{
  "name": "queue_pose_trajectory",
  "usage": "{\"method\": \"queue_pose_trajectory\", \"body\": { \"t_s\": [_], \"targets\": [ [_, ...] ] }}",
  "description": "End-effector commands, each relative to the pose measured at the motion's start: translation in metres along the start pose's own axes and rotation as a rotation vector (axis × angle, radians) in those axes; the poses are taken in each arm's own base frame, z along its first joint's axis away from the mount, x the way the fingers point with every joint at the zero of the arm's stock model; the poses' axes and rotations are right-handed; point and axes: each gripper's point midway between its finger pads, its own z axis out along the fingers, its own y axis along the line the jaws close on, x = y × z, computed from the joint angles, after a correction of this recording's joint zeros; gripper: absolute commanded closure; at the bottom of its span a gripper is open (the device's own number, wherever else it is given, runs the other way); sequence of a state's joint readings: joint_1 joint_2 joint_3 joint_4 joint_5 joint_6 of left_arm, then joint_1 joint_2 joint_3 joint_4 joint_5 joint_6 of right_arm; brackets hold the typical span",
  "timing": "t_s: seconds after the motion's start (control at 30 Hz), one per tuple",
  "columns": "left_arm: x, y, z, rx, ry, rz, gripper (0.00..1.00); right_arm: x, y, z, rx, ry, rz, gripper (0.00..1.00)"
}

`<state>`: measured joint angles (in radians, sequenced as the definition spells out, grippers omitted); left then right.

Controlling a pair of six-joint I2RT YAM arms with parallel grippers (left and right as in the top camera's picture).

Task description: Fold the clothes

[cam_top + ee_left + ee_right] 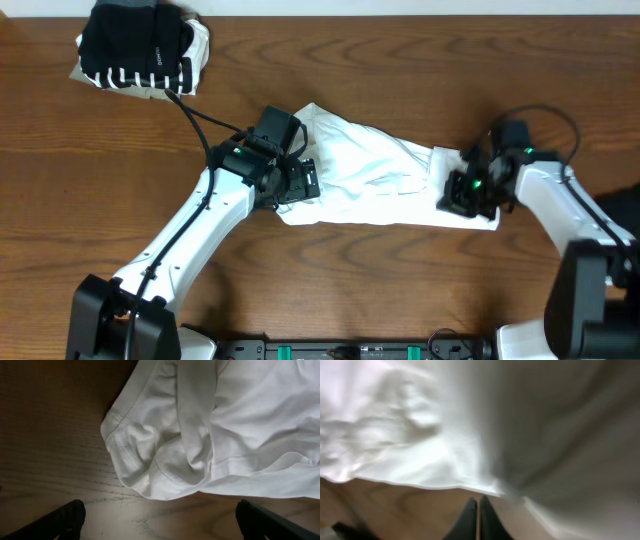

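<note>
**Sizing up a limp white tee before the next grab**

Overhead: the white T-shirt (370,170) lies crumpled lengthwise around mid-desk, reaching toward the right side. A stack of black and striped garments (140,45) sits at the far left corner, well apart from it. Bare desk (80,200) opens along the near edge and to the left, so I have room to drag and spread. My left gripper (295,182) is at the shirt's left end and my right gripper (465,190) at its right end.

Left wrist: the jaws stand spread wide with nothing in them, over the stitched hem (122,440) bunched at a corner. I judge the cloth light, soft and floppy, and that doubled hem is the firmest place to pinch.

Right wrist: the view is blurred. The fingers are pressed together at the shirt's edge, and I see no cloth between them. Thin layers could slip out or come up doubled.
</note>
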<state>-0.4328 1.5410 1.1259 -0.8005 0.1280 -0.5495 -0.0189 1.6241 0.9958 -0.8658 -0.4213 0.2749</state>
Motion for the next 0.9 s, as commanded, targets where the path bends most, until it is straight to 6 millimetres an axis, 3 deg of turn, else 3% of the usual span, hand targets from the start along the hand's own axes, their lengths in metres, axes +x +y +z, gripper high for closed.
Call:
{"method": "queue_pose_trajectory", "body": {
  "t_s": [0.0, 0.03, 0.1, 0.13, 0.27, 0.37, 0.43, 0.6, 0.87],
  "targets": [
    [0.002, 0.002, 0.001, -0.003, 0.002, -0.010, 0.02, -0.033, 0.009, -0.063, 0.080, -0.198, -0.071, 0.81],
    [0.002, 0.002, 0.001, -0.003, 0.002, -0.010, 0.02, -0.036, 0.005, -0.078, 0.123, -0.231, -0.065, 0.64],
    [0.002, 0.002, 0.001, -0.004, 0.002, -0.010, 0.02, -0.040, -0.006, -0.101, 0.188, -0.291, -0.043, 0.14],
    [0.002, 0.002, 0.001, -0.003, 0.002, -0.010, 0.02, -0.042, -0.013, -0.109, 0.208, -0.316, -0.027, 0.03],
    [0.002, 0.002, 0.001, -0.004, 0.002, -0.010, 0.02, -0.039, -0.042, -0.118, 0.231, -0.319, 0.068, 0.01],
    [0.002, 0.002, 0.001, -0.003, 0.001, -0.010, 0.02, -0.031, -0.071, -0.106, 0.240, -0.278, 0.158, 0.01],
    [0.002, 0.002, 0.001, -0.003, 0.001, -0.010, 0.02, -0.029, -0.078, -0.097, 0.219, -0.264, 0.176, 0.01],
    [0.002, 0.002, 0.001, -0.003, 0.002, -0.010, 0.02, -0.026, -0.078, -0.061, 0.079, -0.238, 0.146, 0.01],
    [0.002, 0.003, 0.001, -0.005, 0.005, -0.010, 0.02, -0.028, -0.090, -0.024, 0.049, -0.267, 0.121, 0.01]
  ]
}}
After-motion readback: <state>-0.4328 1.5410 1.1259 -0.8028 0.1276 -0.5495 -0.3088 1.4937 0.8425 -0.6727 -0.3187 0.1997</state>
